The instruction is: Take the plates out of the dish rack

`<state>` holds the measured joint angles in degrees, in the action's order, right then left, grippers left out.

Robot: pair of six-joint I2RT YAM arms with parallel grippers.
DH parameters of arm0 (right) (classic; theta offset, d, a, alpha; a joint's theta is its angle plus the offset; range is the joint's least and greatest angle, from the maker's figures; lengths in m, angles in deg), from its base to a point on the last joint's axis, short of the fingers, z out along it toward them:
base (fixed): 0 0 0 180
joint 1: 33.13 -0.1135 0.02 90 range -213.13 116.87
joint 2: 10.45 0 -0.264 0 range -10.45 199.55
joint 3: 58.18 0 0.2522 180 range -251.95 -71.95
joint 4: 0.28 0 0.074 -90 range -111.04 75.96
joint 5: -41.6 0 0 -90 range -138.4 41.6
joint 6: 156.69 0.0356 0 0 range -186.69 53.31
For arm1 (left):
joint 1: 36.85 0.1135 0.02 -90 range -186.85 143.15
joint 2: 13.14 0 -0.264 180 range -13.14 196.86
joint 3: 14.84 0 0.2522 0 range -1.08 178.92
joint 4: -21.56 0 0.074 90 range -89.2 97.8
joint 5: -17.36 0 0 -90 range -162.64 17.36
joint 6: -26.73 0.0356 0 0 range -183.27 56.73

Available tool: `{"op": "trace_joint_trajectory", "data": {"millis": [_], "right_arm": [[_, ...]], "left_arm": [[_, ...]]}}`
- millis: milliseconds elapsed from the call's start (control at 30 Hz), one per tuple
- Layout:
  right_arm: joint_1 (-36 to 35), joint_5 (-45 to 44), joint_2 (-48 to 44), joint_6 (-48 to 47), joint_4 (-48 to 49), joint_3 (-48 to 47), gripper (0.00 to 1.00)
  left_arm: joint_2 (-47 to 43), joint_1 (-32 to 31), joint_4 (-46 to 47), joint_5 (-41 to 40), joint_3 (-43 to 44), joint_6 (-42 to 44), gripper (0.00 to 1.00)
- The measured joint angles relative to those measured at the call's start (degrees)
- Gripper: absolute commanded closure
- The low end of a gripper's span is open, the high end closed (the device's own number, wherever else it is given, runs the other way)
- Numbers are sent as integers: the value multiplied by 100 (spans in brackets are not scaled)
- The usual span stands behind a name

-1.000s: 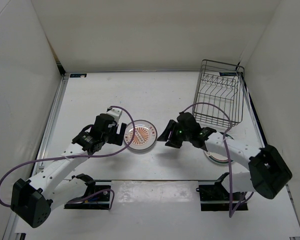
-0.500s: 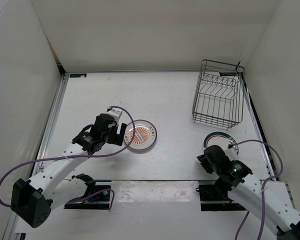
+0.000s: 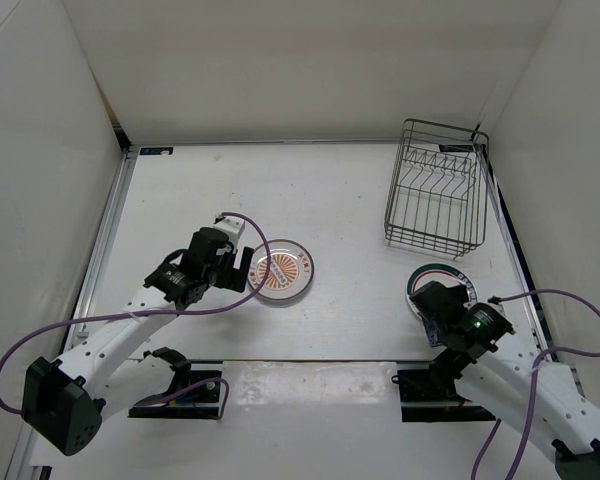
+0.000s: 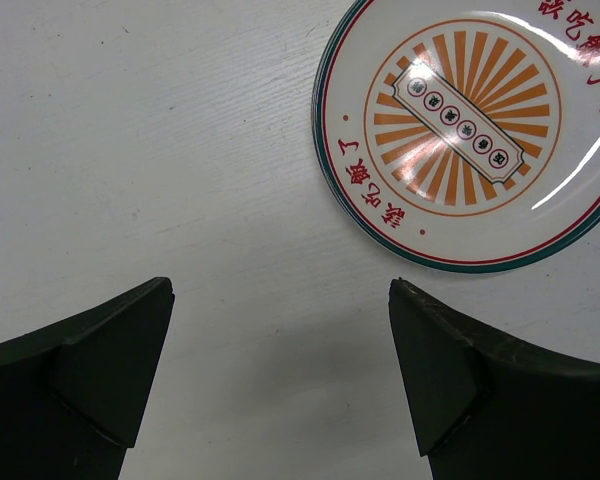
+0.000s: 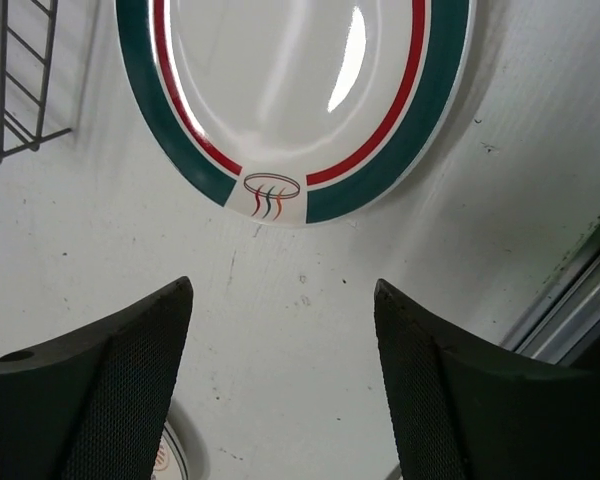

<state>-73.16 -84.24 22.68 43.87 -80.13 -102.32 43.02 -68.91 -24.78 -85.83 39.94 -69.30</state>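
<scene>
Green-rimmed plate (image 5: 290, 90) just beyond right end effector (image 5: 282, 292)

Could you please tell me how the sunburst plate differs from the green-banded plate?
The sunburst plate has an orange rayed centre; the green-banded plate has a plain white one. The sunburst plate's rim line is thin, the green-banded plate's band broad. The sunburst plate lies centrally, the green-banded plate beside the rack. Both are round, white and flat on the table.
</scene>
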Motion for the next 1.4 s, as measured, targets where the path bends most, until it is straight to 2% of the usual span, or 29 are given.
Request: {"op": "trace_joint_trajectory", "data": {"millis": [267, 500, 667, 800, 967, 1067, 1100, 1167, 1300, 1400], "right_arm": [[0, -262, -352, 210, 323, 525, 22], [0, -166, 496, 216, 363, 579, 23], [0, -317, 573, 68, 356, 407, 23], [4, -935, 376, -964, 433, -337, 31], [28, -1779, 573, -2013, 518, -1620, 31], [107, -1880, 979, -3130, 826, -2120, 17], [133, -1663, 1156, -3744, 1108, -2245, 10], [138, -1198, 1650, -4776, 1537, -2597, 10], [138, -190, 3045, -6284, 1578, -3967, 10], [122, 610, 3397, -7071, 1725, -4214, 10]], "left_arm": [[0, 0, -2, 15, 0, 0, 0], [0, 0, 0, 17, 0, -2, 0], [0, 0, -2, 15, 0, -2, 0], [0, 0, -2, 15, 0, -2, 0], [0, 0, -2, 17, 2, 0, 0], [0, 0, -2, 17, 2, -2, 0], [0, 0, -2, 17, 2, 0, 0], [-2, 0, 0, 15, 2, -2, 0], [-2, 0, 0, 15, 2, -2, 0], [-2, 0, 2, 15, 2, 0, 0]]}}
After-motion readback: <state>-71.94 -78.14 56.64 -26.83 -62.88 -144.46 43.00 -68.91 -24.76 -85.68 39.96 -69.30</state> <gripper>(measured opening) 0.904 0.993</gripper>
